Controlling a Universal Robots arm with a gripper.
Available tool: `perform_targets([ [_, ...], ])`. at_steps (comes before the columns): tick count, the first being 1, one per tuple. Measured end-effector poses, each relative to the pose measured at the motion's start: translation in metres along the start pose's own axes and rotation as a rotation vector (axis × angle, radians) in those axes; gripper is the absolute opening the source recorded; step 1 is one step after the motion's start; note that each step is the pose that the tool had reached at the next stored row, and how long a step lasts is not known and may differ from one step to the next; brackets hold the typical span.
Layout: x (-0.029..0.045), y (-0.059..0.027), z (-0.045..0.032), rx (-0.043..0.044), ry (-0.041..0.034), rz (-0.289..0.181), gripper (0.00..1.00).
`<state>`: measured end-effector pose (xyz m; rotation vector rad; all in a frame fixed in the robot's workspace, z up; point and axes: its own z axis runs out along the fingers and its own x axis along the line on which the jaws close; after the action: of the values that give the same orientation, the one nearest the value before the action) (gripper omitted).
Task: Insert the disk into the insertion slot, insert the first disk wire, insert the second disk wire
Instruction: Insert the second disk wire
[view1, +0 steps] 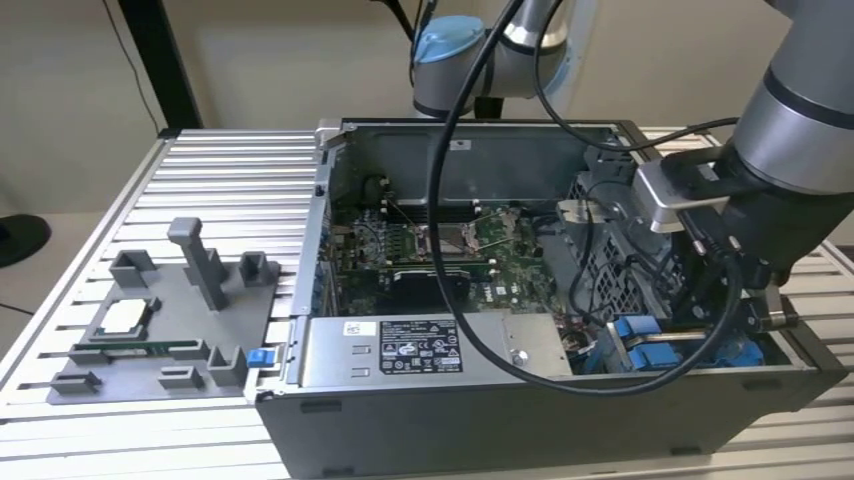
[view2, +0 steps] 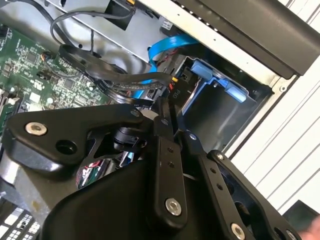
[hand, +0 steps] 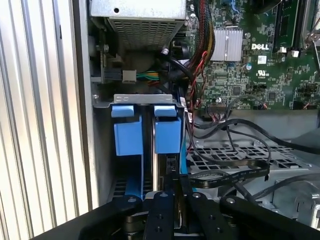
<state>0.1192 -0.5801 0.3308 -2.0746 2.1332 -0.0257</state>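
Two blue carrier tabs sit side by side in the insertion slot (hand: 144, 102), so the disk (hand: 167, 135) looks already seated in the bay at the case's corner, at about four o'clock in the exterior view. The gripper (view2: 167, 107) has its fingers pinched nearly together on a small black connector (view2: 176, 92), just short of the disk's end. Past it at nine to ten o'clock lies the motherboard (hand: 250, 60); how many wires are plugged in, I cannot tell.

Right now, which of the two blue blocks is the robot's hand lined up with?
The hand lines up with the blue block nearer the green circuit board, not the blue block nearer the case's outer wall.
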Motion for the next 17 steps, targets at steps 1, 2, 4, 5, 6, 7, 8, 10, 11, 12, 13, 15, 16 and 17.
perform_targets([
  [1,-0.0002,-0.0002,-0.0008,-0.0005,-0.0018,0.000,1.00],
  [2,-0.0004,-0.0007,-0.0042,-0.0014,-0.0026,0.000,1.00],
  [4,-0.0015,-0.0019,-0.0135,-0.0026,0.0006,0.000,1.00],
  [5,-0.0018,-0.0023,-0.0171,-0.0032,0.0002,0.000,1.00],
  [6,-0.0022,-0.0028,-0.0212,-0.0038,0.0005,0.000,1.00],
  [7,-0.0026,-0.0033,-0.0249,-0.0043,0.0011,0.000,1.00],
  [8,-0.0029,-0.0036,-0.0277,-0.0048,0.0009,0.000,1.00],
  [10,-0.0035,-0.0043,-0.0329,-0.0058,0.0010,0.000,1.00],
  [11,-0.0038,-0.0047,-0.0358,-0.0066,0.0010,0.000,1.00],
  [12,-0.0042,-0.0051,-0.0391,-0.0074,0.0011,0.001,1.00],
  [13,-0.0045,-0.0055,-0.0422,-0.0084,0.0011,0.001,1.00],
  [15,-0.0050,-0.0061,-0.0468,-0.0093,0.0012,0.001,1.00],
  [16,-0.0053,-0.0065,-0.0496,-0.0096,0.0011,0.001,1.00],
  [17,-0.0056,-0.0068,-0.0524,-0.0097,0.0009,0.001,1.00],
])
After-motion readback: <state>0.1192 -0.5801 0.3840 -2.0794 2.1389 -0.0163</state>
